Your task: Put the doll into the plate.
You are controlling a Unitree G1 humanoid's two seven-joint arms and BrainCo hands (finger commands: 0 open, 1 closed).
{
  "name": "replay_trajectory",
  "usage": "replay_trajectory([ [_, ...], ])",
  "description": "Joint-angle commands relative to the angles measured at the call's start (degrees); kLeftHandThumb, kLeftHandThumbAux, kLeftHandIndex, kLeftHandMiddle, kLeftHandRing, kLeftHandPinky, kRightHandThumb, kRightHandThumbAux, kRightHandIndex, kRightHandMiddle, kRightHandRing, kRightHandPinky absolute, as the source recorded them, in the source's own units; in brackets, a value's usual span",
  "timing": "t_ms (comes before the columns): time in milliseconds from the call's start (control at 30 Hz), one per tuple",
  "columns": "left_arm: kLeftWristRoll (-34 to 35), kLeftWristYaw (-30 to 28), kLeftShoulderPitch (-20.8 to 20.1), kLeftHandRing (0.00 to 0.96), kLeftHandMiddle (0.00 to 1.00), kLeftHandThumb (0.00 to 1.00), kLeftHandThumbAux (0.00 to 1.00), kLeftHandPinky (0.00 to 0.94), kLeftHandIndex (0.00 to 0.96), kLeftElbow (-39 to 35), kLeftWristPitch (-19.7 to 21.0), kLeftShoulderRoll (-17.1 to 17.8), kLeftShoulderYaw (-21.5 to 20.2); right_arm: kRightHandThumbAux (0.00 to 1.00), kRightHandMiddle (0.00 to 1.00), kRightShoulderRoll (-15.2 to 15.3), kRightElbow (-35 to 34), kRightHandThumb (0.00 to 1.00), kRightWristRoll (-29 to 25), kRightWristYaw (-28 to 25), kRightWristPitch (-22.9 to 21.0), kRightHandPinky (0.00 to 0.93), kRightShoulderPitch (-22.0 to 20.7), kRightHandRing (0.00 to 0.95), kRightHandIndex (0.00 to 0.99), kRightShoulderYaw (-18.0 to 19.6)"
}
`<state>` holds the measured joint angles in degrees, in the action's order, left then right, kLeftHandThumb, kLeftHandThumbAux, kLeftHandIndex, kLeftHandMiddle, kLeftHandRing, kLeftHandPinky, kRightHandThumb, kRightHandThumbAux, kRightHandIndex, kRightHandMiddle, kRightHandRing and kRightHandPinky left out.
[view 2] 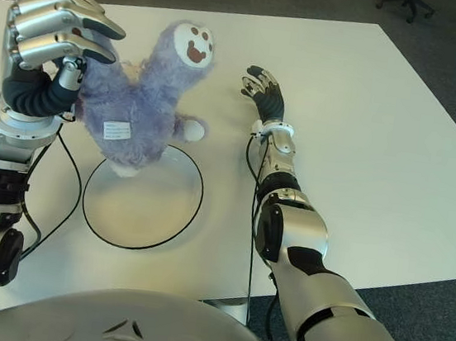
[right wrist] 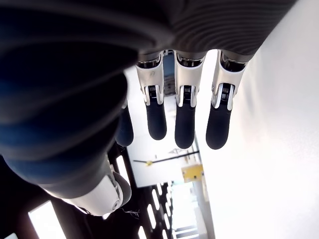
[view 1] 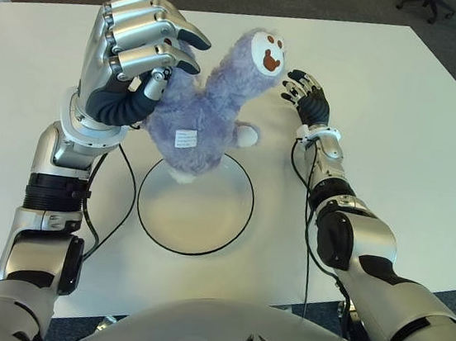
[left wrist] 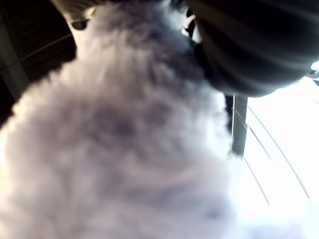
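A fluffy purple doll (view 1: 206, 110) with a white foot sole and a small label hangs tilted over the far rim of the white, black-edged plate (view 1: 197, 217). My left hand (view 1: 154, 57) is shut on one of the doll's legs, fingers curled over the top and thumb pressed into the fur. Purple fur of the doll (left wrist: 124, 149) fills the left wrist view. Whether the doll's bottom touches the plate I cannot tell. My right hand (view 1: 308, 97) shows to the right of the doll's raised foot, its fingers (right wrist: 184, 119) straight and holding nothing.
The white table (view 1: 399, 133) extends far to the right and back. Black cables (view 1: 130, 192) run from both wrists across the table beside the plate. An office chair base (view 1: 427, 4) stands on the dark floor beyond the far right corner.
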<state>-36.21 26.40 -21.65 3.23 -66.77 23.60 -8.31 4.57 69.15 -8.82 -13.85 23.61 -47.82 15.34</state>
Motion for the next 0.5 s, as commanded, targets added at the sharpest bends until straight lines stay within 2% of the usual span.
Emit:
replay_trajectory([
  [33,1.0,-1.2,0.3,0.453,0.411,0.943,0.657,0.370,0.484,-0.6,0.3,-0.4,-0.5,0.793,0.205,-0.4,1.2,0.494,-0.4,0.0,-1.4,0.293,2.6,0.230,0.233,0.3],
  [500,1.8,-2.0,0.4,0.453,0.411,0.943,0.657,0.370,0.484,-1.2,0.6,-0.3,-0.6,0.793,0.205,-0.4,0.9,0.494,-0.4,0.1,-1.3,0.293,2.7,0.230,0.233,0.3],
])
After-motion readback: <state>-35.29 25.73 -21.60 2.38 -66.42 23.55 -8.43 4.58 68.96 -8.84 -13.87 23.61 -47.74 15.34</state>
